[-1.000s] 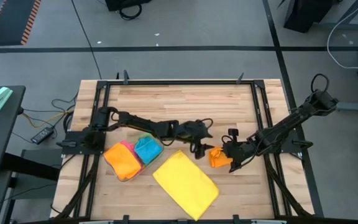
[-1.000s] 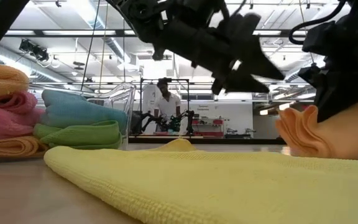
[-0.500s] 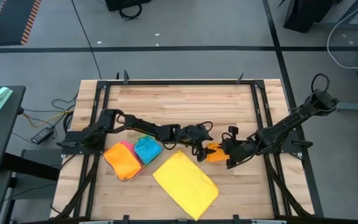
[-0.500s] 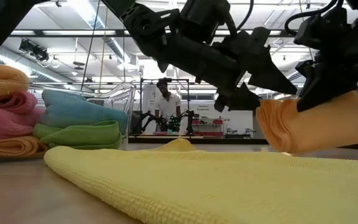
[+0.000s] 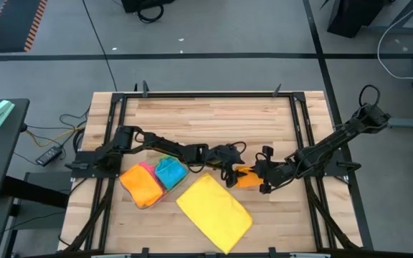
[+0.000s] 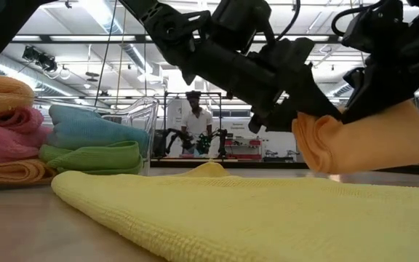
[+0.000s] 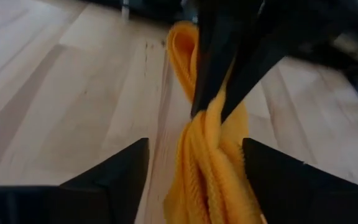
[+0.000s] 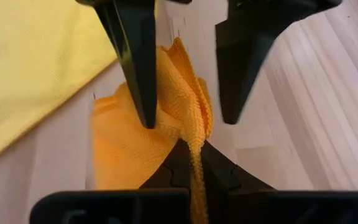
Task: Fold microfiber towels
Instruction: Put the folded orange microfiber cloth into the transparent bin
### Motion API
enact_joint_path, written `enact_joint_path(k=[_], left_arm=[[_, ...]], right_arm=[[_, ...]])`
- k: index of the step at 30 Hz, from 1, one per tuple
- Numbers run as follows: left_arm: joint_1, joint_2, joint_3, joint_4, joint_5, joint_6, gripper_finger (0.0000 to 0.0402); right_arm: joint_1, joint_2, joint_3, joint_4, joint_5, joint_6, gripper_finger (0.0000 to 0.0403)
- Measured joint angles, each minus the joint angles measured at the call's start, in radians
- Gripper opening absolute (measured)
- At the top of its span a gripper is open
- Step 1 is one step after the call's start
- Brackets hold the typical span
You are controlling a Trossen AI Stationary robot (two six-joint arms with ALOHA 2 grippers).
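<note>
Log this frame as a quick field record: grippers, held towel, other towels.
right gripper: shut on the orange towel, right of table centre
left gripper: open, fingers either side of the same towel
yellow towel: flat on the table, front centre
folded stack: orange, pink, blue, green, front left
clear tray: around stack

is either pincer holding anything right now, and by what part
The right pincer is shut on the orange microfiber towel, pinching a bunched fold of it. The left pincer is open around the same towel and grips nothing.
</note>
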Motion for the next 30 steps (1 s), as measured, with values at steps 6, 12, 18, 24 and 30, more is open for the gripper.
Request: enact_joint_path(k=[6, 12, 18, 24, 30], left_arm=[[0.0, 0.0, 0.0, -0.021, 0.011, 0.004, 0.0191], [0.001, -0.001, 0.0, -0.021, 0.039, 0.056, 0.009], [0.012, -0.006, 0.011, -0.042, 0.097, 0.078, 0.0021], [0.018, -0.008, 0.102, -0.255, 0.119, 0.142, 0.0017], [0.02, -0.011, 0.236, -0.578, 0.153, 0.245, 0.0017]], right_arm=[[0.0, 0.0, 0.0, 0.039, 0.0, -0.016, 0.0016], [0.0, 0.0, 0.0, 0.046, -0.013, -0.023, 0.0018], [0.0, -0.001, 0.0, 0.051, -0.065, -0.019, 0.0028], [0.0, -0.02, 0.03, -0.012, -0.1, 0.01, 0.0091], [0.008, -0.085, 0.12, -0.142, -0.101, 0.011, 0.0153]])
